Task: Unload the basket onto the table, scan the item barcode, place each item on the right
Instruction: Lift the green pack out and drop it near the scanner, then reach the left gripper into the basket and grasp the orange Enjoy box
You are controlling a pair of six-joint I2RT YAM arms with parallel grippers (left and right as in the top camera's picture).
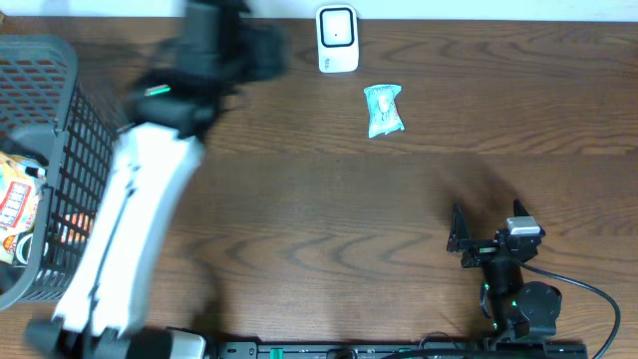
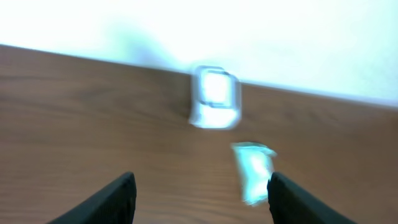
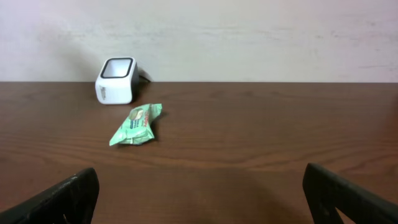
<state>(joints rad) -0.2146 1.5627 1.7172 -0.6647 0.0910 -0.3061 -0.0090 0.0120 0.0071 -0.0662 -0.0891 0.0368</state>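
The item, a small pale green packet (image 1: 384, 110), lies flat on the wooden table, just right of and in front of the white barcode scanner (image 1: 337, 40) at the far edge. My left gripper (image 1: 267, 50) is blurred, high up and left of the scanner. In the left wrist view it (image 2: 202, 193) is open and empty, with the packet (image 2: 254, 173) ahead by its right finger and the scanner (image 2: 215, 96) beyond. My right gripper (image 1: 486, 214) stands open and empty near the front right. The right wrist view shows the packet (image 3: 137, 124) and scanner (image 3: 116, 79) far ahead to the left.
A dark wire basket (image 1: 70, 120) with packaged goods in it stands at the left edge, beside the left arm. A black cable (image 1: 598, 294) runs from the right arm's base at the front right. A pale wall rises behind the table's far edge.
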